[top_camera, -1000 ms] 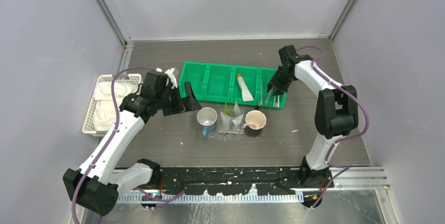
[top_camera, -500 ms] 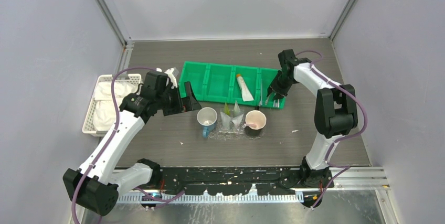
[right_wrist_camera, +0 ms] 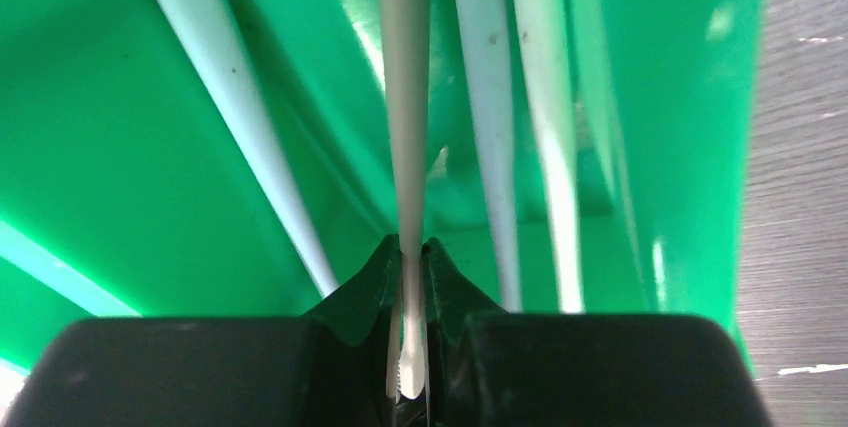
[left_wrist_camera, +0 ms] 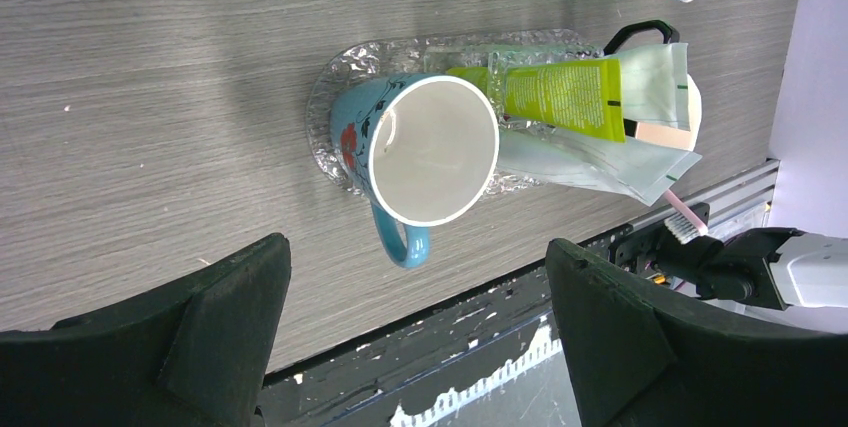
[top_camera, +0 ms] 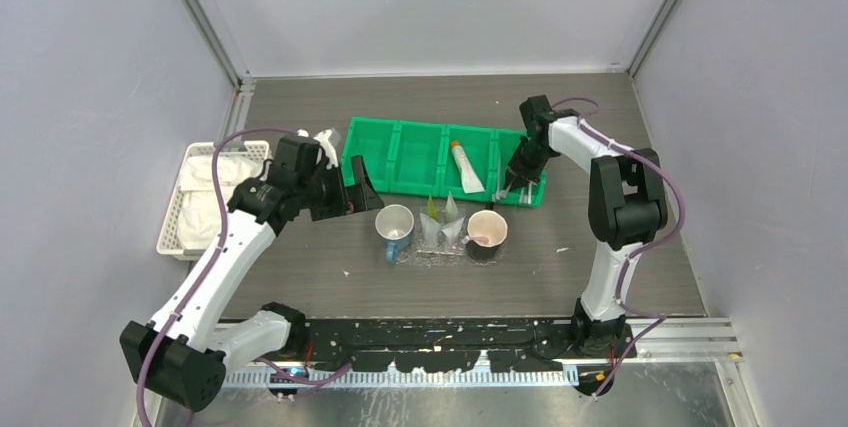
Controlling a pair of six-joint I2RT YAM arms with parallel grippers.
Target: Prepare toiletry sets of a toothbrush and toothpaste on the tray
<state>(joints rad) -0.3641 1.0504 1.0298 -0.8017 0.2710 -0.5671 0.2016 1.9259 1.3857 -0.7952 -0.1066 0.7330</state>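
Right wrist view: right gripper (right_wrist_camera: 408, 257) pinches a white toothbrush (right_wrist_camera: 405, 97) inside the bin (right_wrist_camera: 120, 147), its far end cut off. Left gripper (left_wrist_camera: 415, 247) gapes empty beside the bin.

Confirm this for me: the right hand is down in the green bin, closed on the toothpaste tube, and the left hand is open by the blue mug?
Not quite. The right hand is closed on a slim white toothbrush handle, not the toothpaste tube, which lies in the next compartment of the green bin. The right wrist view shows the pinch. The left hand is open by the blue mug, as you said.
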